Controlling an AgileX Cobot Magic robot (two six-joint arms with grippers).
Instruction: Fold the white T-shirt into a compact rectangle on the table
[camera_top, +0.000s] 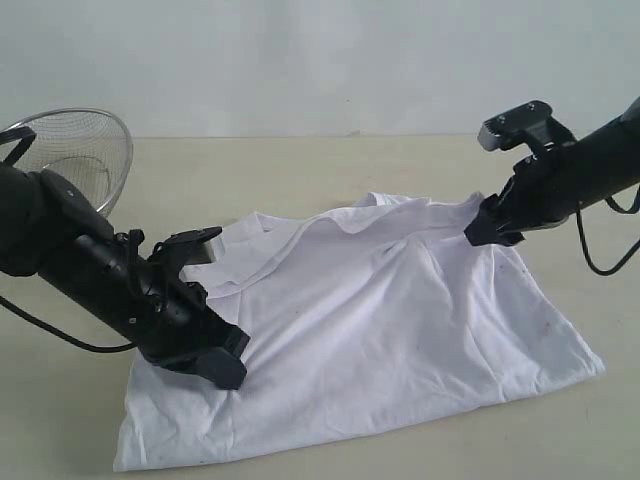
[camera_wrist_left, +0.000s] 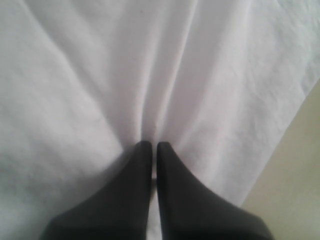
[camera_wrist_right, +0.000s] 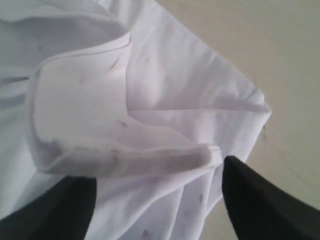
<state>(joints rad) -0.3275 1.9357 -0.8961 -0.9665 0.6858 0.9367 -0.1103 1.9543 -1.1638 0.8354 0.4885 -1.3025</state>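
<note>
Here the shirt (camera_top: 400, 310) is lying rumpled on the table (camera_top: 300, 165). At its eight o'clock the left gripper (camera_wrist_left: 151, 146) is pinching a pucker, jaws shut, likely anchoring it. At two o'clock the right gripper (camera_wrist_right: 157, 170) is gaping around a fold, gripping nothing.

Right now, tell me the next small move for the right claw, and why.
Probably close the right claw on the soft white cotton T-shirt: its jaws stand open around a folded hem, while the left claw is shut, pinching puckered cloth.
</note>
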